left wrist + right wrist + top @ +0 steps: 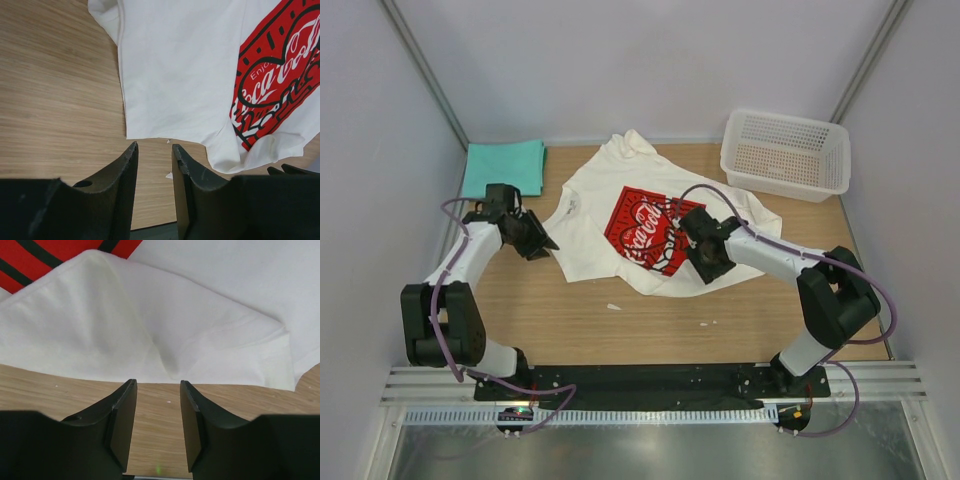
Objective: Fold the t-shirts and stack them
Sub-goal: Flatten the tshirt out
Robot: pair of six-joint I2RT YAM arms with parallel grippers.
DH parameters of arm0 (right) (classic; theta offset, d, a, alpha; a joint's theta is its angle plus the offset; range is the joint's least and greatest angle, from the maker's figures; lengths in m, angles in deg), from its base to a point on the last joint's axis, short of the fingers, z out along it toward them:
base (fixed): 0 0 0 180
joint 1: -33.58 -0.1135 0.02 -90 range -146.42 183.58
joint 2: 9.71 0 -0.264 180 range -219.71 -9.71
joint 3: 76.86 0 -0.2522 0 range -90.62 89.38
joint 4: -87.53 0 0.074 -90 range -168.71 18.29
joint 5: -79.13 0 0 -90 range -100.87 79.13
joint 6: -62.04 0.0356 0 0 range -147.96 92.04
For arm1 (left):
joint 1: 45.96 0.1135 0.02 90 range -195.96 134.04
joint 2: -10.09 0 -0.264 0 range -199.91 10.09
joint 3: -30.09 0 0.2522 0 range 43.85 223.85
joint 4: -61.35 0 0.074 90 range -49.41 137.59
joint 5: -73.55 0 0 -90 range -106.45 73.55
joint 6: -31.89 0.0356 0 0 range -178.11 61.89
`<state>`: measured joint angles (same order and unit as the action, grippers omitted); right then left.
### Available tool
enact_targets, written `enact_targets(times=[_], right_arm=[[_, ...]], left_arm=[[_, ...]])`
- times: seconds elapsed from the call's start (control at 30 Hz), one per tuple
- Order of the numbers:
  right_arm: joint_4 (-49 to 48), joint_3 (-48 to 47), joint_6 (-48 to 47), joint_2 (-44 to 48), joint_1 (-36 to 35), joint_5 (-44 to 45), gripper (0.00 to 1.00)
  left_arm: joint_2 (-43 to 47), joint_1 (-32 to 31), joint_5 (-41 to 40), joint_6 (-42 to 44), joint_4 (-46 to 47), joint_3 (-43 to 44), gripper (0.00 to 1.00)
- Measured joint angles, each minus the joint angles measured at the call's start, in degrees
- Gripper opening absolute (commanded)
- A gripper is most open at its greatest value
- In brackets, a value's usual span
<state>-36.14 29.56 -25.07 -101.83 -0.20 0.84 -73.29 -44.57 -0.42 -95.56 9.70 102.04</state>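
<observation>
The white t-shirt (650, 215) with a red print lies crumpled and partly spread in the middle of the table. It also shows in the left wrist view (180, 75) and the right wrist view (150, 325). The teal-green t-shirt (503, 167) lies folded at the back left. My left gripper (544, 244) is open and empty over bare wood, just beside the white shirt's left edge (154, 147). My right gripper (708, 268) is open and empty at the shirt's near right hem, with wood between its fingers (157, 383).
A white mesh basket (785, 153) stands at the back right, beside the shirt's hem end. Small white scraps (613, 306) lie on the wood in front of the shirt. Grey walls enclose the table on three sides.
</observation>
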Motion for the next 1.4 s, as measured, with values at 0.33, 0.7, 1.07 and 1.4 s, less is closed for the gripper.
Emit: enact_targets(times=[0.33, 0.7, 1.07, 1.4], right_arm=[[-2.25, 2.40, -7.93, -0.61, -2.10, 5.66, 0.39], [-5.27, 2.51, -10.32, -3.82, -2.29, 6.43, 0.35], [-6.10, 2.49, -10.78, -6.01, -2.56, 7.21, 0.20], [-4.09, 2.45, -10.32, -5.42, -2.54, 8.57, 0.02]], left_arm=[[0.85, 1.11, 0.07, 0.02, 0.22, -2.27, 0.34], [1.27, 2.19, 0.55, 0.20, 0.22, -2.51, 0.34], [1.27, 4.26, 0.72, 0.70, 0.11, -2.51, 0.38], [0.33, 5.88, 0.98, 1.70, -0.04, -2.01, 0.46]])
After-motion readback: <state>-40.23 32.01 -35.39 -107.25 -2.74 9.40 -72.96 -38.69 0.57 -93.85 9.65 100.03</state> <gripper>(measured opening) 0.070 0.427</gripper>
